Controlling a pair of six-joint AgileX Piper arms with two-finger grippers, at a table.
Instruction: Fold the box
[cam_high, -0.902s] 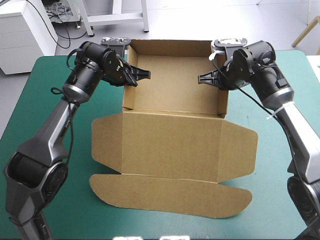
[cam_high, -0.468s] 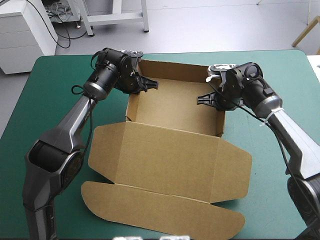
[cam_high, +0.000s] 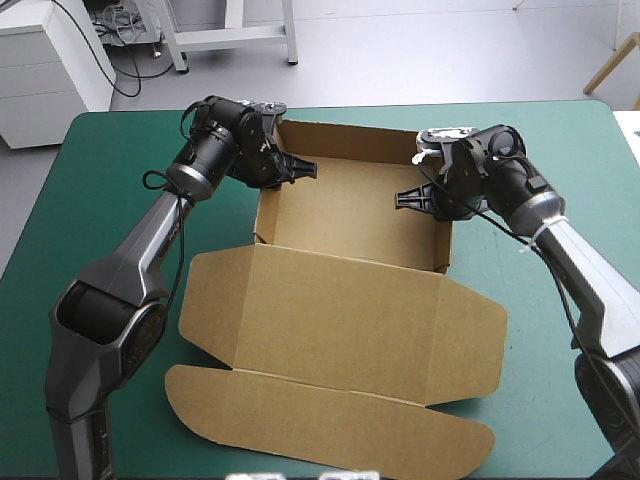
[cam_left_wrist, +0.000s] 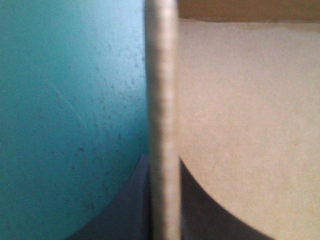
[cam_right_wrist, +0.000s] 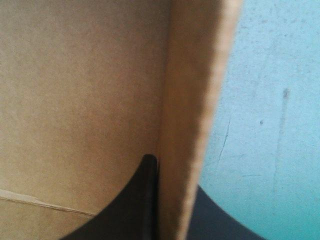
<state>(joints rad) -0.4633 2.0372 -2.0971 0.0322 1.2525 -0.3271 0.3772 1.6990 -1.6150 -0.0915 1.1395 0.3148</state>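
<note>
A: Surface, left to right?

B: Teal-green table (cam_high: 90, 200), bare at the frame's left. Upper left of centre, the left end effector (cam_high: 310, 167) pinches the left wall of the box (cam_high: 345, 215). Its wrist view shows the board edge between black fingers (cam_left_wrist: 200, 220), all but closed. The tray stands open at upper centre, with the lid (cam_high: 340, 305) flat at centre and the curved flap (cam_high: 320, 425) at lower centre. Upper right, the right end effector (cam_high: 402, 200) clamps the right wall likewise.

A: Versus earlier?

B: The whole box sits lower in frame, slightly turned, and both arms came with it. Since just before, almost nothing: the lid's edge is a shade further right.
</note>
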